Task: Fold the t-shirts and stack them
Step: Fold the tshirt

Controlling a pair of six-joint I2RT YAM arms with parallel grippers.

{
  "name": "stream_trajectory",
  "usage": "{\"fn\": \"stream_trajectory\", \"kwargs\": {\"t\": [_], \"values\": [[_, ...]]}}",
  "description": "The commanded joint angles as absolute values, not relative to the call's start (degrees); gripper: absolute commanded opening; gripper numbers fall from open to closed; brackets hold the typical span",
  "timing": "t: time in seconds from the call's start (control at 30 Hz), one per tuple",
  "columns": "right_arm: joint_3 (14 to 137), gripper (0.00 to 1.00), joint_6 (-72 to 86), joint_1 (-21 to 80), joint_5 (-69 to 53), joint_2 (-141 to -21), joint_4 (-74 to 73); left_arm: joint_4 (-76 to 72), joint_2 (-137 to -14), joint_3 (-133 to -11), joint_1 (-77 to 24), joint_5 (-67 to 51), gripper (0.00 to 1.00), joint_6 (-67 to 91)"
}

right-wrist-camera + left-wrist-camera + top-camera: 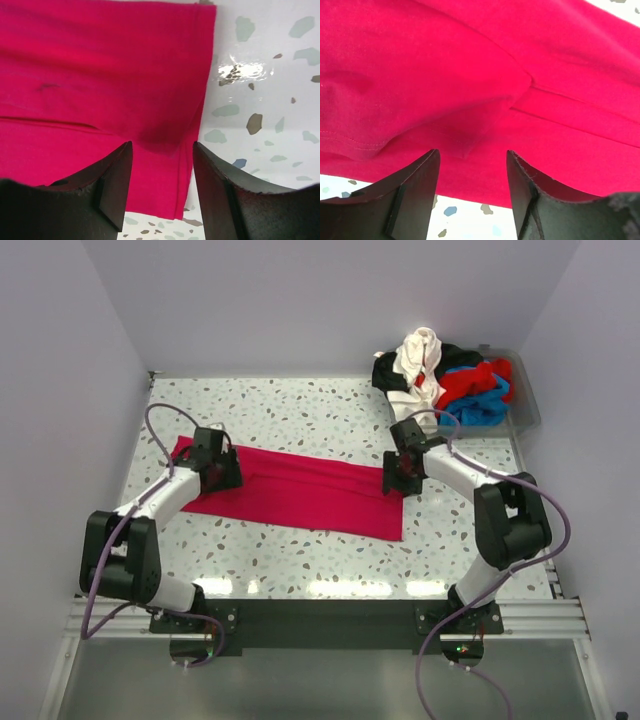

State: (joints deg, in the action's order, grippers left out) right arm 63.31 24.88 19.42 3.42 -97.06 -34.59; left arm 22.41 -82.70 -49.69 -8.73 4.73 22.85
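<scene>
A red t-shirt point(300, 490) lies folded into a long strip across the middle of the table. My left gripper point(222, 473) hovers over its left end, jaws open and empty; the left wrist view shows the red cloth point(470, 75) with a fold ridge and the shirt's near edge between the fingers point(415, 190). My right gripper point(398, 475) hovers over the shirt's right end, jaws open and empty; the right wrist view shows the red cloth point(100, 75) and its right edge running between the fingers point(220, 190).
A clear bin point(527, 400) at the back right corner holds a heap of unfolded shirts point(440, 375), white, black, red and blue. The speckled table point(300, 410) has walls on three sides.
</scene>
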Motion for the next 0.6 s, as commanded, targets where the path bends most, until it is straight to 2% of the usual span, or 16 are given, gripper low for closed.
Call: {"fn": "stream_trajectory", "kwargs": {"t": [0.0, 0.23, 0.4, 0.57], "values": [[64.2, 0.55, 26.6, 20.1, 2.5, -97.2, -33.3, 22.1, -84.3, -49.4, -9.5, 9.0, 0.59, 21.2], [62.9, 0.55, 27.4, 20.7, 2.3, -96.4, -33.0, 22.3, -88.3, -50.5, -12.0, 10.7, 0.48, 20.6], [62.3, 0.55, 27.4, 20.6, 2.4, -96.0, -33.1, 22.7, -89.7, -50.1, -13.1, 13.3, 0.47, 21.7], [61.5, 0.55, 27.7, 20.6, 2.4, -95.5, -32.9, 21.8, -91.0, -49.8, -13.1, 14.4, 0.42, 22.3]]}}
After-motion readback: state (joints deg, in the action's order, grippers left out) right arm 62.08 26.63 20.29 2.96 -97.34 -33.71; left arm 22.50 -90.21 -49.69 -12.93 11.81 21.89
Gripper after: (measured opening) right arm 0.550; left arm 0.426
